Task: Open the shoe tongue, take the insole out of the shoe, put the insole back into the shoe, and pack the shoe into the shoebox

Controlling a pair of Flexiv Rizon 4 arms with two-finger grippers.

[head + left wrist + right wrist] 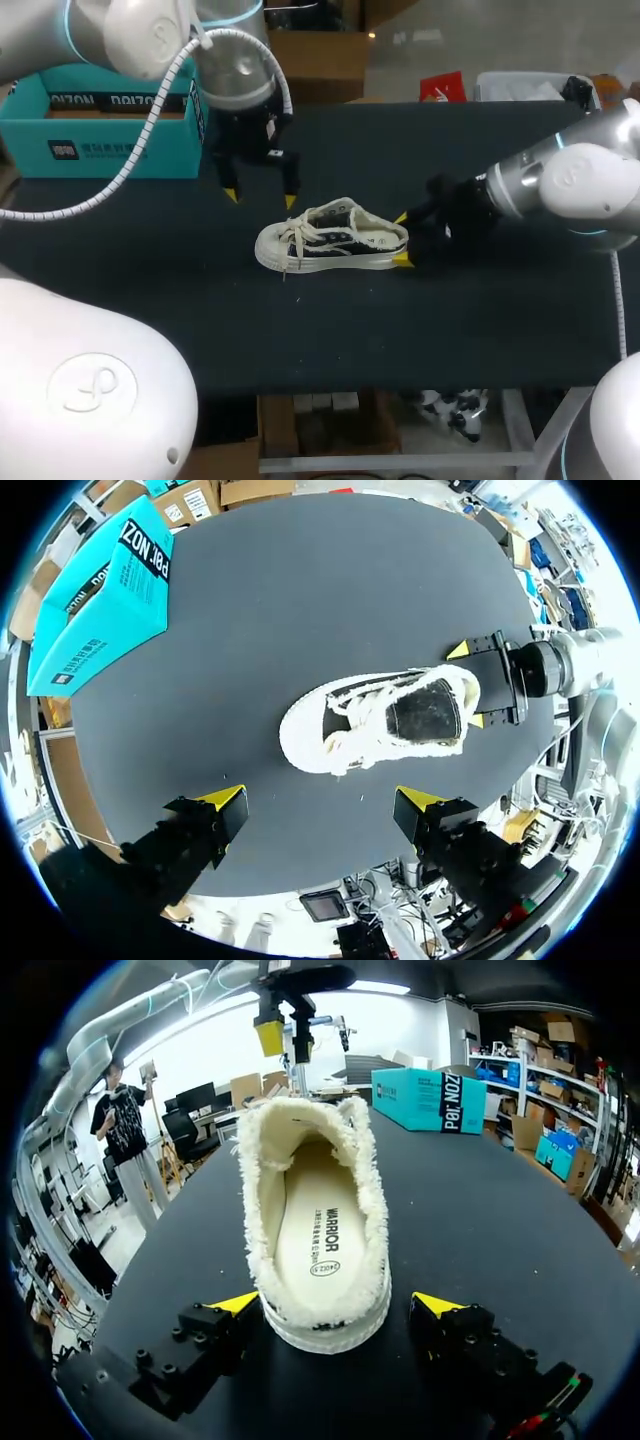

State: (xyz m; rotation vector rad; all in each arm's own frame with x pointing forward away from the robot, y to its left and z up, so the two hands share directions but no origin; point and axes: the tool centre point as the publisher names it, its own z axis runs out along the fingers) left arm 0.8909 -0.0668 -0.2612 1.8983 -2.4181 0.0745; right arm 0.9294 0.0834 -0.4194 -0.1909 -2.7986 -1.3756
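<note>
Shoe [332, 236] on bench [480, 330], long axis left–right, toe left. Right claw [402, 240] at its right end, nearer; left claw [260, 197] just far of it.
Left wrist: left claw released, shoe ahead, apart.
Right wrist: right claw released, straddling shoe's back; insole [318, 1235] inside.

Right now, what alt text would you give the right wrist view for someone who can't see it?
A low-top shoe sits heel-first between the open fingers of the right end effector, its insole in place inside. Beyond the toe hangs the left end effector, and a teal shoebox stands farther off on the dark table.
</note>
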